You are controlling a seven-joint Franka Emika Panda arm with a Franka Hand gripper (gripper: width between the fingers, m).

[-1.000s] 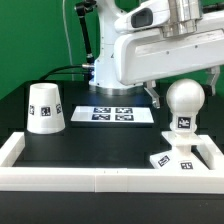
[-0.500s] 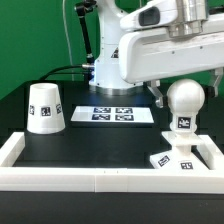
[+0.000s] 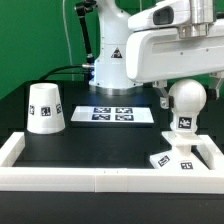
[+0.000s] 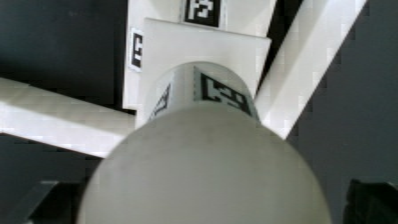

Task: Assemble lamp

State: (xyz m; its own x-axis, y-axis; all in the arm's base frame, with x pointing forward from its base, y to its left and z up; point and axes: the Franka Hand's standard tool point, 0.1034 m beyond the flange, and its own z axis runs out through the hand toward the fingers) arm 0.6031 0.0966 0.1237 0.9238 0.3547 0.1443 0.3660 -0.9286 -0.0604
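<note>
Bulb (image 3: pixel 185 98) stood on the base (image 3: pixel 180 159) at the exterior view's right of the desk (image 3: pixel 100 150), seemingly joined; shade (image 3: pixel 44 107) sat well apart, still to fit; hand (image 3: pixel 192 14) hovered above, open.

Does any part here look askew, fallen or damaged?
Nothing looks damaged or fallen. The bulb stands upright on the base, and the shade stands apart. Only the base seems turned a little against the white border wall.
</note>
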